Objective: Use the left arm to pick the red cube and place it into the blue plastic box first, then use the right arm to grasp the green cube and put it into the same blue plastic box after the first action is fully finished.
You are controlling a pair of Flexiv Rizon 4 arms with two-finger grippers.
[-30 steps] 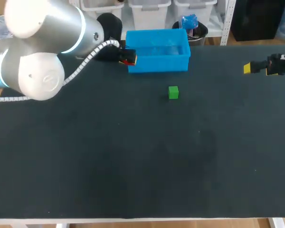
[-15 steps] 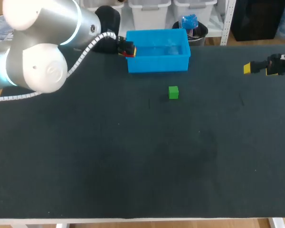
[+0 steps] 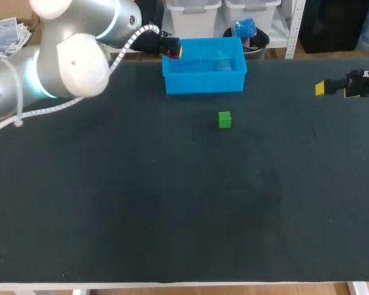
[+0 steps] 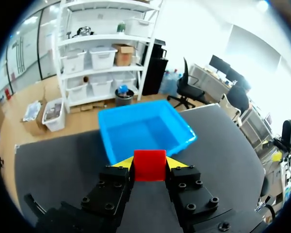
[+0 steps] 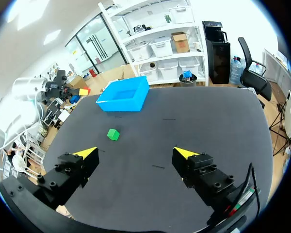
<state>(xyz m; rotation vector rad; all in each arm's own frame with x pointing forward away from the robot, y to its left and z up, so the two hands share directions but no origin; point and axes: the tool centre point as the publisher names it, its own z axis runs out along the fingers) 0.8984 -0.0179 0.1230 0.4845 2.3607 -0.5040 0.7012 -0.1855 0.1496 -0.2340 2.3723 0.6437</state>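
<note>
Head view shows the left arm coming in from the left, with its left pincer [image 3: 172,48] up at the far left corner of the blue plastic box [image 3: 203,83]. The box stands at the far edge of the dark counter [image 3: 172,203]. Whether the pincer is over the rim or just outside it cannot be told from this view.

Left wrist view has the red cube [image 4: 149,165] clamped between the two yellow tips, one finger on each side. The cube is off the counter, and the open box lies just ahead of it.

On the counter, the green cube [image 3: 224,119] sits alone, nearer than the box and well apart from it.

At the far right edge the right pincer [image 5: 138,154] is above the counter. Its fingers are spread wide with nothing between them, and the green cube is well to the left of it.
</note>
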